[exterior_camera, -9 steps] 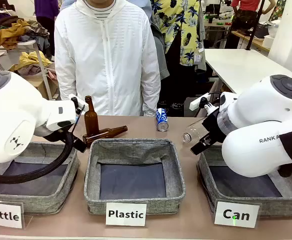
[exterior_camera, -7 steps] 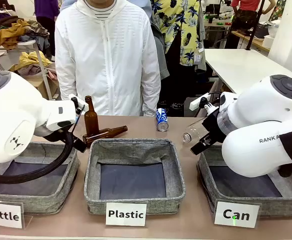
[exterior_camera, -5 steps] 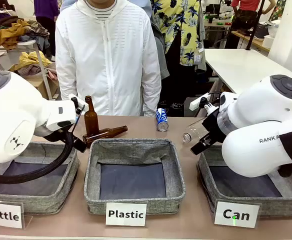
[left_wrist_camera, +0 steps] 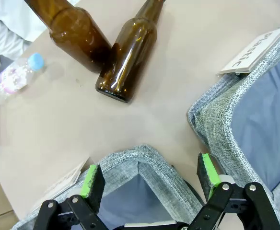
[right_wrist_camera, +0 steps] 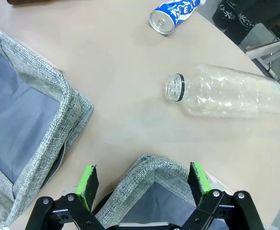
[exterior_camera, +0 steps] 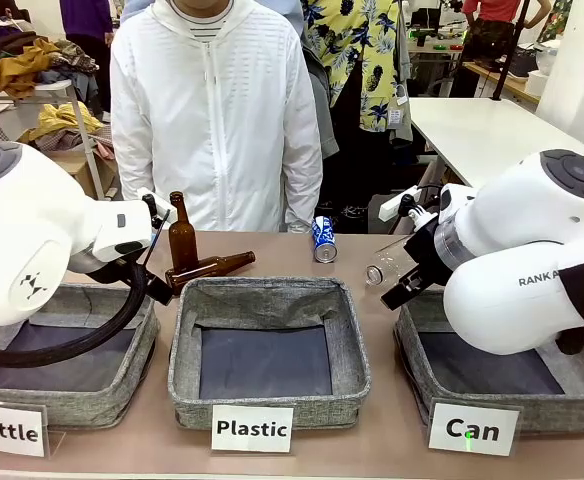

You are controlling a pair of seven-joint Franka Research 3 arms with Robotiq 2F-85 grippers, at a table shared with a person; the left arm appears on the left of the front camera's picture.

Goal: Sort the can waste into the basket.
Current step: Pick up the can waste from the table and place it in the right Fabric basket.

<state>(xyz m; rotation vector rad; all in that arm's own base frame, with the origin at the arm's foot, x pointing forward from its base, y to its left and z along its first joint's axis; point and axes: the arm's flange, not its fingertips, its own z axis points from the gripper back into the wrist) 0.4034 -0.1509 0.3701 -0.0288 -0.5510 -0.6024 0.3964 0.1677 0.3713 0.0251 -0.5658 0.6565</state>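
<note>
Right gripper [right_wrist_camera: 142, 181]: jaws wide apart, nothing between the green pads, pointing down over the far left corner of the Can basket [exterior_camera: 413, 352]. The right arm [exterior_camera: 532, 260] is a bulky white shell, bent and hunched over that basket at the right of the frame.

Left gripper [left_wrist_camera: 150, 172]: also spread wide and holding nothing, hanging over a corner of the Bottle bin [exterior_camera: 132, 385]. The left arm [exterior_camera: 32, 240] is a white rounded casing at the left of the frame, with a black cable looping under it.

All the bins are square, coarse grey woven fabric with soft rolled rims and smooth dark lining. The Plastic bin [exterior_camera: 187, 350] sits in the middle, and white cards with black print stand in front of each.

The blue can [right_wrist_camera: 171, 15] is small, shiny metal with white lettering. It lies on its side on the table [exterior_camera: 272, 262] at the top centre of the right wrist view, well apart from the Can basket.

Nearer the gripper lies a clear plastic bottle [right_wrist_camera: 226, 96], crinkled and uncapped, on its side.

In the upper left of the left wrist view there are two brown glass bottles [left_wrist_camera: 128, 62], glossy, one upright and one lying. A small clear bottle with a blue cap [left_wrist_camera: 15, 76] lies at the left edge.

The table is a smooth tan surface. A person [exterior_camera: 212, 110] in a white zip jacket stands at the far side.
</note>
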